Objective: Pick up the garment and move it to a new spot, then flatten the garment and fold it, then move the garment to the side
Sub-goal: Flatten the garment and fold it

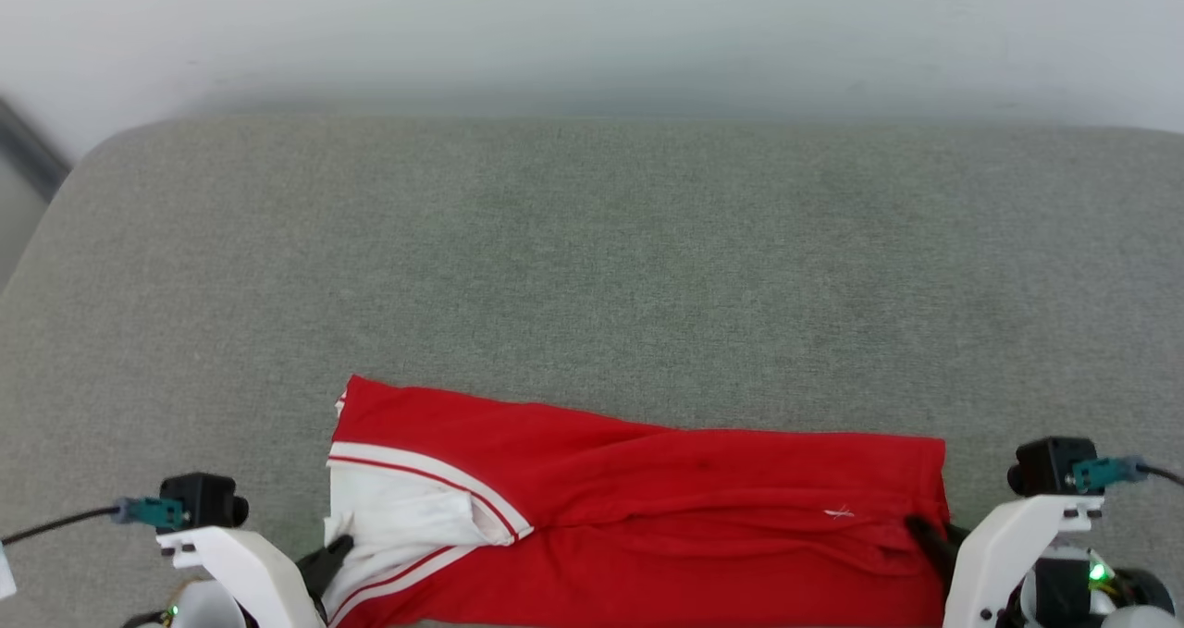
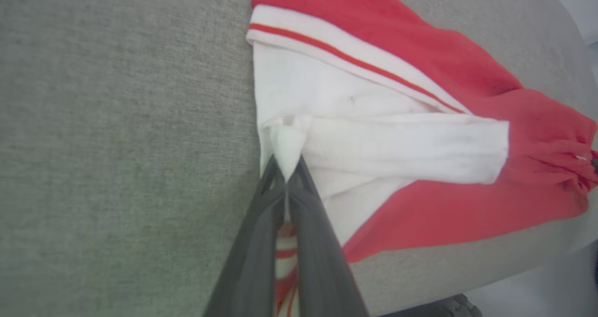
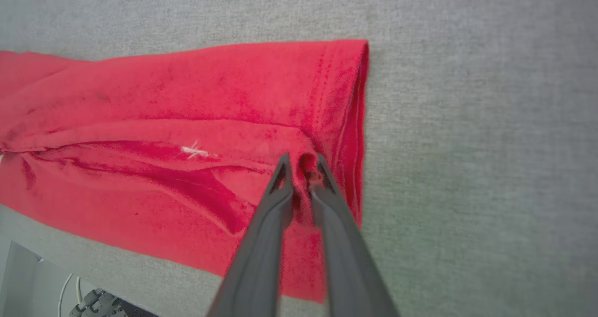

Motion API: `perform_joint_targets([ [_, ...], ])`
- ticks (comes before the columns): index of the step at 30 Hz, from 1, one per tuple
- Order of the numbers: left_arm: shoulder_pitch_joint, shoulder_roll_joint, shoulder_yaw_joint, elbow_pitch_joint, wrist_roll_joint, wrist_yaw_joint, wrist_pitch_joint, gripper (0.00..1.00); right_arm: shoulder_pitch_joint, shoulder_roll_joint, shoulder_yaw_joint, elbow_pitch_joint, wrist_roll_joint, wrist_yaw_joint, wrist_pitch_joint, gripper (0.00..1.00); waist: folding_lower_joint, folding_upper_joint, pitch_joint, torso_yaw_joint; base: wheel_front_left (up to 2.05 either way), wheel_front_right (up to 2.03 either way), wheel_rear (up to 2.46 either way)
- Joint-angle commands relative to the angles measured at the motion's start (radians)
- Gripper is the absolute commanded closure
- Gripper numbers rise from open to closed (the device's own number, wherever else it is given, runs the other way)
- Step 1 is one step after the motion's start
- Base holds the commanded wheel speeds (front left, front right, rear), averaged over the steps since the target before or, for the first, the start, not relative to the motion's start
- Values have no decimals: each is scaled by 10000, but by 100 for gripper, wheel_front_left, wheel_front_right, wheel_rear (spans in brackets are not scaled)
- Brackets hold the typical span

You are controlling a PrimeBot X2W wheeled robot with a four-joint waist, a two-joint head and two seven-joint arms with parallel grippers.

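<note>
Step in hand: we make this the folding stage. The red knit jersey garment [image 1: 647, 517], with white short sleeves and red-white striped trim, lies doubled lengthwise into one long band.
Where it lies: on the wide grey woven-fabric surface [image 1: 592, 258], right at the near edge, stretched between our two arms.
Left gripper [image 2: 286, 167]: dark fingers pressed together, pinching a little peak of white sleeve cloth [image 2: 373, 144] at the band's left end.
Right gripper [image 3: 303, 163]: tips a sliver apart with a pucker of red hem cloth caught between them at the right end. We call it a light pinch.
Next move: in our judgement the band needs a crosswise fold, one end carried over the other. That calls for both ends kept level and the cloth kept taut enough not to twist.
Watch out: the white sleeve flap lies loose over the red, and a long ridge [image 3: 140, 135] runs along the band, so either could bunch under a fold. The near edge is just beside the cloth, and a slack end could slide off.
Around us: a pale wall [image 1: 592, 27] beyond the surface, and cables [image 3: 70, 289] below the near edge.
</note>
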Motion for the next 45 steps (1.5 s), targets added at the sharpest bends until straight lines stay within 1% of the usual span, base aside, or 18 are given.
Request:
perform_joint_targets([
  [1, 161, -218, -67, 306, 47, -61, -218, 0, 234, 61, 82, 323, 104, -4, -483, 0, 2, 0, -155, -123, 0, 0, 0],
  [3, 222, -395, -48, 388, 224, -74, -635, 0, 314, 21, 214, 482, 128, -4, -846, 0, 2, 0, -262, -211, 0, 0, 0],
  [5, 304, -477, 42, 391, 416, 4, -1189, 0, 368, -86, 353, 406, 169, -4, -1287, 0, 2, 0, -368, -274, 0, 0, 0],
  [9, 349, -534, 241, 140, 1176, 373, -2545, 0, 524, -324, 465, -85, 241, -4, -1870, 0, 2, 0, -641, -336, 0, 0, 0],
  [12, 346, -582, 364, -227, 1694, 754, -3399, 0, 536, -500, 253, -567, 278, -4, -1815, 0, 2, 0, -879, -357, 0, 0, 0],
  [15, 227, -638, 523, -761, 2210, 1234, -4098, 0, 557, -636, -257, -856, 350, -4, -1260, 0, 2, 0, -1086, -311, 0, 0, 0],
  [17, 118, -639, 727, -1126, 2618, 1554, -4425, 0, 479, -754, -622, -1027, 311, -4, -655, 0, 2, 0, -1156, -256, 0, 0, 0],
  [22, 63, -779, 1080, -2051, 3935, 2362, -4704, 0, 266, -825, -1397, -1405, 199, -4, 980, 0, 2, 0, -1231, -6, 0, 0, 0],
  [24, 147, -934, 1254, -2349, 4378, 2659, -4737, 0, 275, -754, -1538, -1425, 152, -4, 1582, 0, 2, 0, -1215, 127, 0, 0, 0],
  [26, 217, -1097, 1448, -2666, 4903, 2867, -4751, 0, 330, -697, -1603, -1391, 83, -4, 2056, 0, 2, 0, -1173, 295, 0, 0, 0],
  [29, 334, -1375, 1620, -3104, 5526, 2926, -4755, 0, 373, -456, -1583, -1242, 21, -4, 2474, 0, 2, 0, -1010, 551, 0, 0, 0],
  [32, 428, -1532, 1693, -3393, 5970, 2812, -4747, 0, 360, -138, -1467, -957, -33, -4, 2655, 0, 2, 0, -783, 761, 0, 0, 0],
  [36, 498, -1602, 1735, -3560, 6253, 2632, -4739, 0, 146, 136, -1252, -290, -10, -4, 2484, 0, 2, 0, -460, 979, 0, 0, 0],
  [40, 484, -1710, 1788, -3578, 6334, 2530, -4739, 0, -99, 169, -931, 559, 217, -4, 2103, 0, 2, 0, -199, 1091, 0, 0, 0],
  [43, 420, -1812, 1795, -3456, 6393, 2431, -4739, 0, -162, 218, -592, 1231, 469, -4, 2038, 0, 2, 0, -101, 1116, 0, 0, 0],
  [44, 404, -1845, 1792, -3425, 6407, 2380, -4739, 0, -186, 249, -456, 1400, 576, -4, 2010, 39, 2, 0, -81, 1113, 0, 0, 0],
  [45, 387, -1868, 1780, -3383, 6432, 2355, -4739, 0, -224, 273, -300, 1523, 671, -3, 1950, 71, 2, 0, -67, 1104, 0, 0, 0],
])
